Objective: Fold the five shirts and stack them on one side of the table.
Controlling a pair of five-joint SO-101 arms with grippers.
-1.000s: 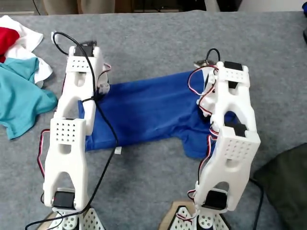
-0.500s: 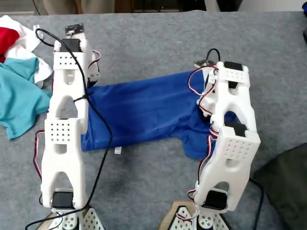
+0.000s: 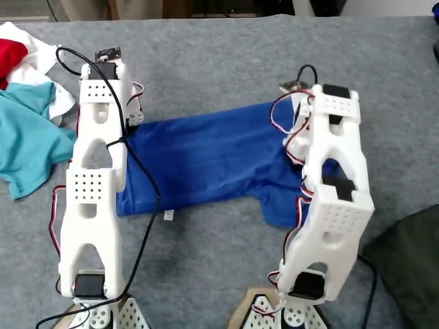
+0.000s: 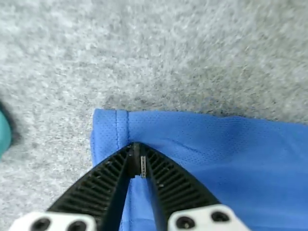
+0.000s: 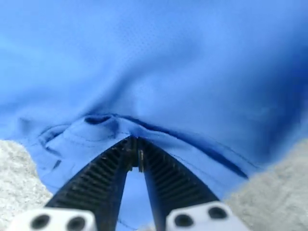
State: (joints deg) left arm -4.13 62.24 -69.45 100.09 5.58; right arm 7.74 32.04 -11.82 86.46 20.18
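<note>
A blue shirt [image 3: 212, 157] lies folded into a long band across the middle of the grey table [image 3: 219, 62]. In the high view the left arm [image 3: 99, 137] stands over its left end and the right arm [image 3: 333, 151] over its right end. My left gripper [image 4: 137, 149] is shut, its tips pinching the blue shirt [image 4: 216, 159] just inside the hemmed corner. My right gripper [image 5: 134, 144] is shut on a bunched fold of the blue shirt [image 5: 144, 62], close to the cloth's edge.
A loose heap of shirts lies at the far left: teal [image 3: 27, 144], white [image 3: 44, 65] and red [image 3: 10, 55]. A dark garment [image 3: 411, 260] lies at the near right edge. Bare grey table stretches beyond the blue shirt.
The left arm swung outward to the left and farther away, uncovering the shirt's left end and pulling that end slightly left. The right arm stayed almost still.
</note>
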